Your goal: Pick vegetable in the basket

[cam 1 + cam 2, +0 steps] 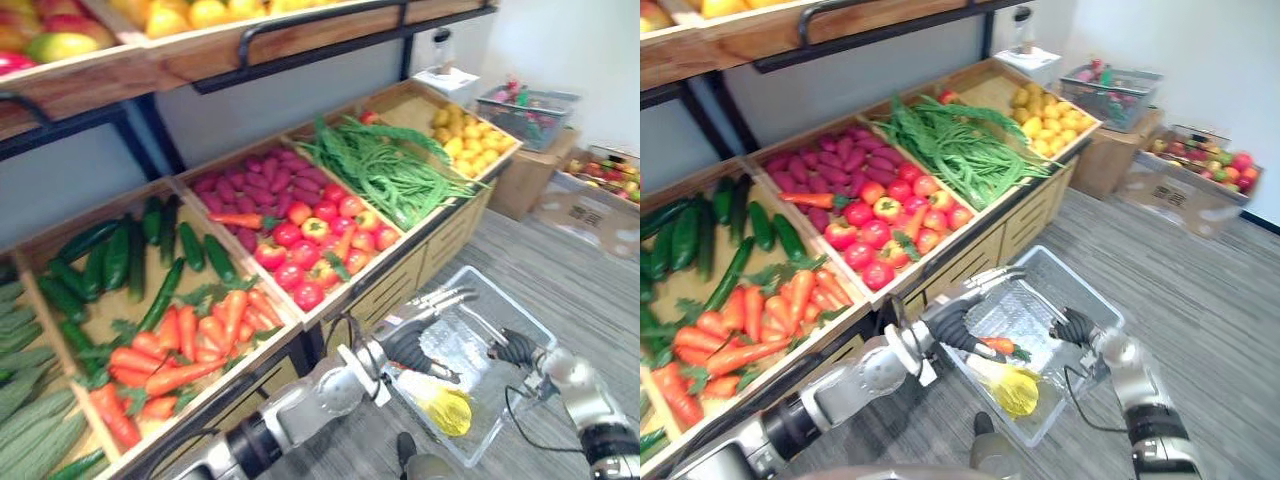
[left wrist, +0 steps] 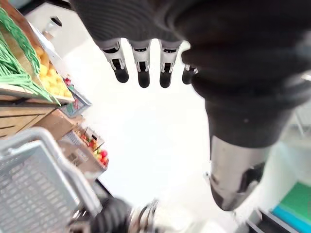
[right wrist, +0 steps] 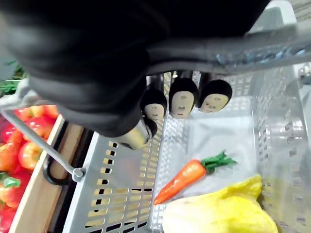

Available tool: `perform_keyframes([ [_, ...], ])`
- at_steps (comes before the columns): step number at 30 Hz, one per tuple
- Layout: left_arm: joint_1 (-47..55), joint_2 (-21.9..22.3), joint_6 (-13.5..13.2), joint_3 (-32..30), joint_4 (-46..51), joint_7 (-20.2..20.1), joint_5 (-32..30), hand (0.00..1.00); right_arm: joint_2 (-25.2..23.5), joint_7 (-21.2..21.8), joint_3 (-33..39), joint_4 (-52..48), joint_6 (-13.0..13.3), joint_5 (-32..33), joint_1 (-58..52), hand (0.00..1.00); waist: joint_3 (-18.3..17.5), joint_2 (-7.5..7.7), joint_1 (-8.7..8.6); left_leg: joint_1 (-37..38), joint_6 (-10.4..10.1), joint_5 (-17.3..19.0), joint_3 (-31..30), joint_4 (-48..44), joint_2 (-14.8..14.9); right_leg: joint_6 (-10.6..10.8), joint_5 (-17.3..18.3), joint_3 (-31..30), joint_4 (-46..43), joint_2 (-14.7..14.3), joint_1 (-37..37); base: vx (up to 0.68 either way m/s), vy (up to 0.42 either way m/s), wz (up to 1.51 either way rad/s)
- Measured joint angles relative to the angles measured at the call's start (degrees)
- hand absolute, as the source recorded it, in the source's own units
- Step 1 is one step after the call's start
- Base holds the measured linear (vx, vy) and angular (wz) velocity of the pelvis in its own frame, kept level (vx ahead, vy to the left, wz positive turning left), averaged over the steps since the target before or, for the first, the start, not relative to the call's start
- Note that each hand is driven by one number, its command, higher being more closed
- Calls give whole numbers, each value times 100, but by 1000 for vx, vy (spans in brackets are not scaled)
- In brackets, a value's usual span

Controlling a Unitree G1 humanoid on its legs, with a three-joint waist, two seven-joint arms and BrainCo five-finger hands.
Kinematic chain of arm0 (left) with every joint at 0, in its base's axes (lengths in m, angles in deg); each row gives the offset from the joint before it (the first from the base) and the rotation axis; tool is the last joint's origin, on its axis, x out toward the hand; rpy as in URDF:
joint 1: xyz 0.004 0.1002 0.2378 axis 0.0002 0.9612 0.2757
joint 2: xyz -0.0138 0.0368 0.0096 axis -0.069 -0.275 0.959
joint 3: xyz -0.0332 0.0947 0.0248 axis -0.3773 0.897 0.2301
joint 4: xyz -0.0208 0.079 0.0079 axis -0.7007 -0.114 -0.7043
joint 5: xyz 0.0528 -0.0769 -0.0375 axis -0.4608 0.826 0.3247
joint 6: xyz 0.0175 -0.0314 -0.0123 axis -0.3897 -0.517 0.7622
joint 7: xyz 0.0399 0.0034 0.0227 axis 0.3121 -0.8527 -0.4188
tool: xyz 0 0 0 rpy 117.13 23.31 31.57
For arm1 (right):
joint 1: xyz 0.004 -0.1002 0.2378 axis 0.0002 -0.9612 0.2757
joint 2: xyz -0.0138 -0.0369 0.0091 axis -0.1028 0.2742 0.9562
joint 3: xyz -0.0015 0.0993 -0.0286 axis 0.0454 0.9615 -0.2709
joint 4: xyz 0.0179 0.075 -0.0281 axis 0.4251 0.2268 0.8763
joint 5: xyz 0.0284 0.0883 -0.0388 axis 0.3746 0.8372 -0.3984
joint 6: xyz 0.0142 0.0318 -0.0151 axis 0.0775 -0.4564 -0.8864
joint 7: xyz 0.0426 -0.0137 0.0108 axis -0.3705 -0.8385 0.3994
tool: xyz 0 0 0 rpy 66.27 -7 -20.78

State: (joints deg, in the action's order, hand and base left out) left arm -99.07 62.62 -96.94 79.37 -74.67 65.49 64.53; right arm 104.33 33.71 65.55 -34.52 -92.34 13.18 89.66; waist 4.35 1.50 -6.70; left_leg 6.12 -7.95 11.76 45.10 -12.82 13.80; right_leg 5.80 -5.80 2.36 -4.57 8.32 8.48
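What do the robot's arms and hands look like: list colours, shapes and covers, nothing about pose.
Both arms are silver-grey tubes with black bands at the joints: left arm, right arm. Each hand, left hand and right hand, has a dark ribbed cover over its back and wrist. The fingers are slim silver segments ending in rounded dark tips.

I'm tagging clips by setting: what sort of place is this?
Likely a grocery store's produce section, perhaps a mock-up: sloped wooden bins of carrots, cucumbers and green beans, plus a grey shopping basket.
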Motion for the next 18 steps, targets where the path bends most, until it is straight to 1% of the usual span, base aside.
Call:
perform_keyframes([
  [1, 175, -53, -71, -244, 138, -6, 48, 0, -15, -92, 119, 165, -5, 88, -119, 100, -8, 5, 86, 5, 17, -88, -101, 144, -67, 0, 0, 92, 33, 42, -58, -9, 3, 76],
  [2, 415, -71, -161, -637, 284, 23, 232, 0, -66, -261, 340, 411, -4, 162, -252, 100, -13, 19, 146, -5, 50, -205, -278, 320, -153, 0, 0, 227, 80, 94, -132, 1, 4, 61],
  [3, 528, -79, -204, -867, 353, 71, 234, 0, -102, -350, 456, 556, -3, 201, -299, 100, -14, 24, 190, -4, 45, -269, -366, 424, -201, 1, 1, 290, 96, 119, -169, 3, -1, 71],
  [4, 710, -104, -349, -1309, 393, 228, 248, 0, -150, -538, 643, 843, -7, 303, -398, 100, -25, 54, 234, -3, 66, -418, -527, 650, -291, 17, 14, 415, 144, 162, -224, -3, -11, 74],
  [5, 893, -135, -438, -1771, 399, 347, 366, 0, -186, -707, 780, 1127, -16, 418, -438, 100, -25, 73, 260, -6, 92, -567, -699, 879, -377, 20, 17, 535, 195, 181, -287, -6, -19, 72],
  [6, 992, -142, -470, -1994, 399, 429, 422, 0, -198, -772, 872, 1253, -17, 447, -446, 100, -25, 86, 271, -6, 103, -647, -790, 994, -427, 40, 32, 577, 215, 184, -306, -8, -30, 68],
  [7, 1171, -140, -524, -2432, 377, 588, 495, 0, -202, -903, 999, 1485, -45, 637, -471, 100, -24, 94, 290, -4, 121, -799, -930, 1218, -490, 43, 35, 701, 273, 199, -351, -10, -29, 64],
  [8, 1323, -128, -561, -2850, 229, 757, 628, 0, -209, -1026, 1151, 1757, -62, 803, -485, 100, -31, 92, 305, 3, 154, -949, -1105, 1363, -540, 35, 40, 847, 299, 206, -389, -7, -33, 65],
  [10, 1430, -67, -572, -3377, -163, 999, 687, 0, -213, -1143, 1363, 1981, -63, 913, -571, 100, -31, 92, 387, -8, 190, -1073, -1306, 1478, -593, 21, 48, 1005, 323, 206, -429, 2, -27, 50],
  [11, 1565, 38, -560, -3820, -509, 1188, 845, 0, -226, -1247, 1488, 2134, -66, 1051, -619, 100, -32, 92, 389, -35, 200, -1126, -1474, 1520, -598, 10, 55, 1144, 365, 206, -503, -17, -36, 64],
  [12, 1731, 206, -516, -4338, -898, 1373, 1105, 0, -285, -1442, 1623, 2185, -66, 1243, -764, 100, -48, 94, 419, -116, 207, -1191, -1685, 1558, -599, -18, 75, 1321, 374, 213, -540, -13, -38, 61],
  [13, 1764, 241, -513, -4431, -976, 1416, 1161, 0, -300, -1492, 1651, 2204, -65, 1293, -792, 100, -47, 95, 421, -119, 214, -1203, -1731, 1569, -601, -27, 81, 1353, 383, 214, -559, -21, -35, 60],
  [14, 1891, 373, -511, -4779, -1318, 1553, 1372, 0, -361, -1638, 1813, 2307, -63, 1391, -876, 100, -73, 112, 452, -179, 226, -1239, -1885, 1586, -606, -43, 93, 1465, 417, 215, -595, -2, -31, 43],
  [15, 2008, 539, -522, -5144, -1734, 1594, 1680, 0, -412, -1780, 1946, 2345, -64, 1512, -991, 100, -86, 121, 549, -201, 230, -1261, -1984, 1599, -610, -60, 104, 1535, 444, 214, -624, -8, -29, 43],
  [16, 2077, 620, -522, -5310, -1946, 1615, 1868, 0, -436, -1828, 2012, 2360, -65, 1530, -1039, 100, -86, 122, 578, -199, 231, -1271, -2058, 1614, -617, -77, 117, 1577, 450, 214, -658, -8, -21, 37],
  [17, 2236, 767, -536, -5638, -2378, 1678, 2233, 0, -482, -1927, 2079, 2407, -67, 1542, -1120, 100, -114, 129, 584, -191, 233, -1307, -2181, 1669, -632, -92, 190, 1646, 448, 217, -710, -7, -12, 34],
  [18, 2300, 821, -572, -5776, -2621, 1710, 2403, 0, -519, -1987, 2150, 2430, -66, 1543, -1155, 100, -127, 137, 586, -191, 233, -1324, -2239, 1683, -639, -93, 210, 1686, 449, 221, -742, -4, -11, 39],
])
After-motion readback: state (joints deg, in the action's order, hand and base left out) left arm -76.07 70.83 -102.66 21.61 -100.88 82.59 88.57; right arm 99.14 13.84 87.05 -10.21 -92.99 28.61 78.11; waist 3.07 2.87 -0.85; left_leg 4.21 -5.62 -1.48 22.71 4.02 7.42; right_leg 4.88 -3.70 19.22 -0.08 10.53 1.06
